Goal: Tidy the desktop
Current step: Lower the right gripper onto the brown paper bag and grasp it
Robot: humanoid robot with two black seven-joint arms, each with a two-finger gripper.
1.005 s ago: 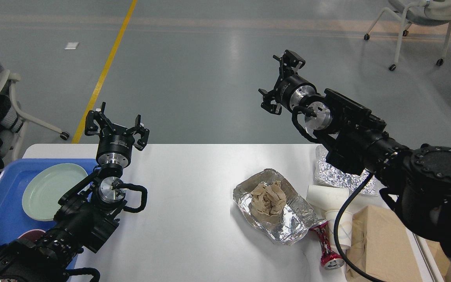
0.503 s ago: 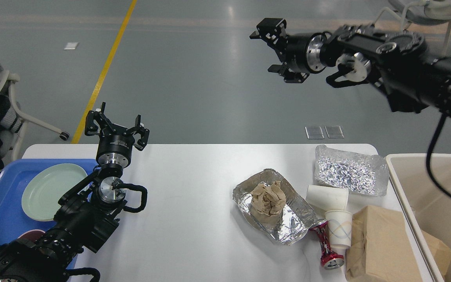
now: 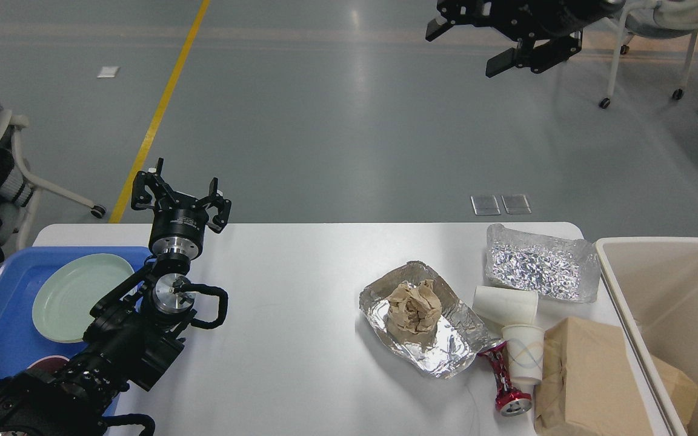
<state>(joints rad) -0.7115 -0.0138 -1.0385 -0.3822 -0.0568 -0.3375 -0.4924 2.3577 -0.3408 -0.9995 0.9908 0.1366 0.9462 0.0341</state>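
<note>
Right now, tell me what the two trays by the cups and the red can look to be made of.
Both trays, the one holding crumpled brown paper and the one full of crumpled foil, look like thin aluminium foil: shiny, silver, wrinkled and dented. The red can seems thin printed metal, glossy with a bare silver end, crushed at its middle.

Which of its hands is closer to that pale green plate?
The left hand. It hovers open just past the green plate, up and to its right. The right hand is far off, top right.

White desktop (image 3: 300, 363), litter at right
</note>
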